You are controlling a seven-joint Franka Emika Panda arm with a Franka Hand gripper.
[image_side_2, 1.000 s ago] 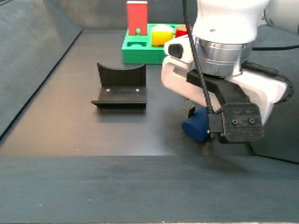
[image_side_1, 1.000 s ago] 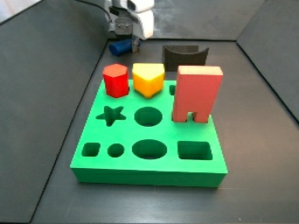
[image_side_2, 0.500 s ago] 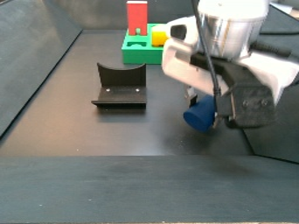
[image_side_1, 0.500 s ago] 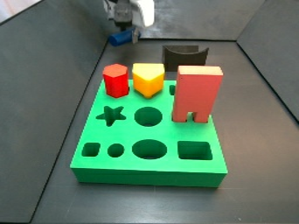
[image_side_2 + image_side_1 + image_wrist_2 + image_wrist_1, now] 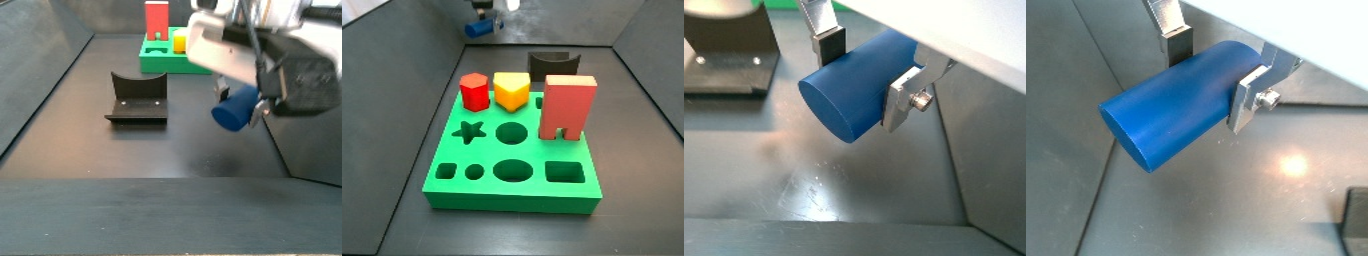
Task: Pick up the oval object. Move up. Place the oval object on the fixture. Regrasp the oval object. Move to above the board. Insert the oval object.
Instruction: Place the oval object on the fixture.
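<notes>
My gripper [image 5: 1217,68] is shut on the oval object [image 5: 1176,103], a dark-blue peg lying crosswise between the silver fingers [image 5: 831,46]. It shows in both wrist views and hangs well above the dark floor. In a side view the gripper [image 5: 254,85] holds the oval object [image 5: 235,108] in the air to the right of the fixture [image 5: 136,98]. In a side view the oval object [image 5: 480,29] is high at the back, behind the green board [image 5: 513,150]. The fixture [image 5: 553,64] stands behind the board.
On the board stand a red hexagonal peg [image 5: 474,91], a yellow peg [image 5: 512,90] and a tall pink block [image 5: 568,106]. Dark walls close in the floor at the sides. The fixture also shows in a wrist view [image 5: 731,55].
The gripper has risen straight up with the oval object, from resting near the floor to well above it. The board and fixture have not moved.
</notes>
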